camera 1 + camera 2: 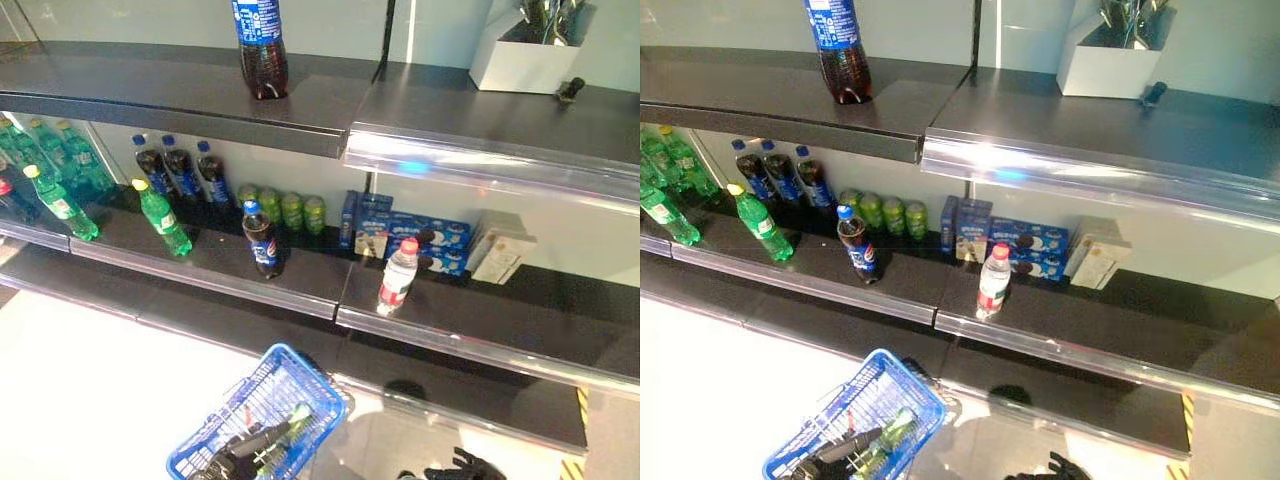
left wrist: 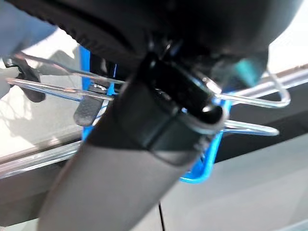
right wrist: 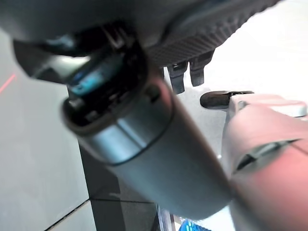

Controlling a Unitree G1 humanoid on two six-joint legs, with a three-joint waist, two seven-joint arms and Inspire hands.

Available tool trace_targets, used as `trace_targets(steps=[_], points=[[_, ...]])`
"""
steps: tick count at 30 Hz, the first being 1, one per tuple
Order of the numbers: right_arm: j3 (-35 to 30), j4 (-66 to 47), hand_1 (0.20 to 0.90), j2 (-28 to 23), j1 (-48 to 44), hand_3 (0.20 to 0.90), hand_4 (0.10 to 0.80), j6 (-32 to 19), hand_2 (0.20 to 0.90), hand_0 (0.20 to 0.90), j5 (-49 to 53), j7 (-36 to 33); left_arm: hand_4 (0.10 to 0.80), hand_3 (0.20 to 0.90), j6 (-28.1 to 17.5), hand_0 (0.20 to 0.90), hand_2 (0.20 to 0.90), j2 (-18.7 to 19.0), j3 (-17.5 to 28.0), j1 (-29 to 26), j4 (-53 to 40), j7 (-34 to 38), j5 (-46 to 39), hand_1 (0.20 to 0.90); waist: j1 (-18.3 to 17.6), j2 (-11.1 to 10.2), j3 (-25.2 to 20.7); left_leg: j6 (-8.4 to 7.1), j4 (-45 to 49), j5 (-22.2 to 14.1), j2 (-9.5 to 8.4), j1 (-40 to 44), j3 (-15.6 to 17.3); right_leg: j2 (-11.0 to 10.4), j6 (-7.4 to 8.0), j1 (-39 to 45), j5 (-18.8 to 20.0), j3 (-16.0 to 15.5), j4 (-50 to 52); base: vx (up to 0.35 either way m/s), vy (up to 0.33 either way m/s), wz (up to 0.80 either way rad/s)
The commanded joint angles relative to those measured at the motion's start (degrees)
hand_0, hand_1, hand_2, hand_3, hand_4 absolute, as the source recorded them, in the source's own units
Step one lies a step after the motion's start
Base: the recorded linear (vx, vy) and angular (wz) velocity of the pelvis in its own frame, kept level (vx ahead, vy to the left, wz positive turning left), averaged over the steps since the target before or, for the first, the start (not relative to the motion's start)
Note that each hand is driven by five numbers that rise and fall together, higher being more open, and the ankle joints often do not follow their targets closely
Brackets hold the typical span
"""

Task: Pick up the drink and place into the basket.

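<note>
Cola bottle [image 1: 262, 240] upright on shelf [image 1: 300, 280], up and behind blue basket [image 1: 262, 420]. Left hand [image 1: 232, 462] curled on basket's handle. Right hand [image 1: 462, 467] low, right of basket, nearer; its state I can't tell.

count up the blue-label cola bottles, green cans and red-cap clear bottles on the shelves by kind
blue-label cola bottles: 5 (1 on the top shelf, 3 at the back of the middle shelf, 1 at its front)
green cans: 4
red-cap clear bottle: 1
total: 10
</note>
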Motion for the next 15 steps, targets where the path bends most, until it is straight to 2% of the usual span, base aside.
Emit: trace_targets(steps=[1,3,5,7,9,10,12,13,15], points=[[-0.22,0.31,0.9,-1.85,-4.62,0.9,0.8,0.15,0.9,0.9,1.33,-1.75,0.1,0.2,-2.18,0.3,0.3,2.51,0.05,-4.37,-3.75,-5.42,-1.27,0.3,3.07,-1.56,3.36,-1.2,11.66,-6.25,3.54,-1.26,1.63,-2.64,2.45,-3.58,2.47,-0.06,4.72,-0.094,0.237,0.03],[-0.77,0.69,0.9,-1.7,-4.36,0.9,0.8,-0.24,0.9,0.9,2.84,-1.79,0.1,0.2,-1.61,0.3,0.3,2.96,0.04,-5.15,-3.54,-5.85,-0.51,0.3,3.75,-2.47,4.06,-0.72,13.33,-7.74,2.52,-2.06,1.08,-3.83,3.42,-3.76,5.42,0.06,4.4,-0.037,0.25,0.08],[-1.52,0.39,0.9,-1.32,-3.29,0.9,0.8,-0.43,0.9,0.9,3.32,-1.0,0.1,0.2,-0.97,0.3,0.3,3.87,0.34,-5.26,-3.61,-5.97,0.13,0.3,3.79,-3.75,4.7,-0.08,13.34,-9.19,0.92,-1.62,1.0,-5.24,5.15,-5.08,11.47,0.54,4.06,0.0,0.256,0.16],[-2.11,0.35,0.9,-0.93,-2.29,0.9,0.8,-0.89,0.9,0.9,3.07,-0.12,0.1,0.2,-0.56,0.3,0.3,4.4,0.5,-4.56,-4.56,-6.47,0.03,0.3,3.3,-4.02,5.2,0.39,11.6,-9.98,-0.09,-0.08,1.36,-6.4,5.87,-8.35,15.89,0.91,5.1,-0.018,0.279,0.17],[-2.79,0.65,0.9,-0.72,-1.82,0.9,0.8,-1.43,0.9,0.9,2.59,0.39,0.1,0.2,-0.54,0.3,0.3,4.64,-0.01,-3.78,-5.1,-6.6,-1.47,0.3,2.41,-3.29,5.31,1.41,8.93,-9.4,-0.82,0.99,0.85,-6.36,5.87,-10.61,15.44,3.87,7.18,-0.048,0.353,-0.02],[-3.15,0.83,0.9,-0.47,-1.44,0.9,0.8,-1.81,0.9,0.9,2.76,1.12,0.1,0.2,-0.3,0.3,0.3,4.89,0.02,-3.56,-4.73,-7.13,-2.52,0.3,1.94,-2.73,4.8,2.29,7.07,-8.54,-1.66,1.06,0.34,-5.31,5.87,-10.53,13.75,5.4,9.29,-0.061,0.347,-0.03],[-3.21,1.16,0.9,-0.2,-1.35,0.9,0.8,-2.06,0.9,0.9,2.52,1.78,0.1,0.2,0.14,0.3,0.3,4.83,0.81,-3.31,-4.38,-7.49,-5.27,0.3,1.71,-2.3,3.95,2.9,4.49,-7.33,-2.55,1.24,0.6,-4.06,5.65,-9.8,12.33,5.52,11.45,-0.072,0.259,0.04],[-3.0,1.4,0.9,0.01,-1.37,0.9,0.8,-1.99,0.9,0.9,2.18,1.81,0.1,0.2,0.49,0.3,0.3,4.88,1.66,-3.39,-4.13,-7.91,-5.73,0.3,1.53,-2.43,3.41,3.51,2.89,-5.65,-3.43,1.04,1.5,-3.18,4.85,-9.53,12.09,5.07,11.85,-0.061,0.19,-0.02],[-2.45,2.18,0.9,0.32,-1.17,0.9,0.8,-1.96,0.9,0.9,1.18,1.7,0.1,0.2,1.91,0.3,0.3,4.91,2.28,-3.93,-3.81,-8.72,-7.12,0.3,1.22,-2.09,2.19,4.11,0.3,-4.89,-4.67,1.47,1.11,-0.08,3.96,-8.11,9.27,5.36,12.24,-0.017,0.159,0.01]])
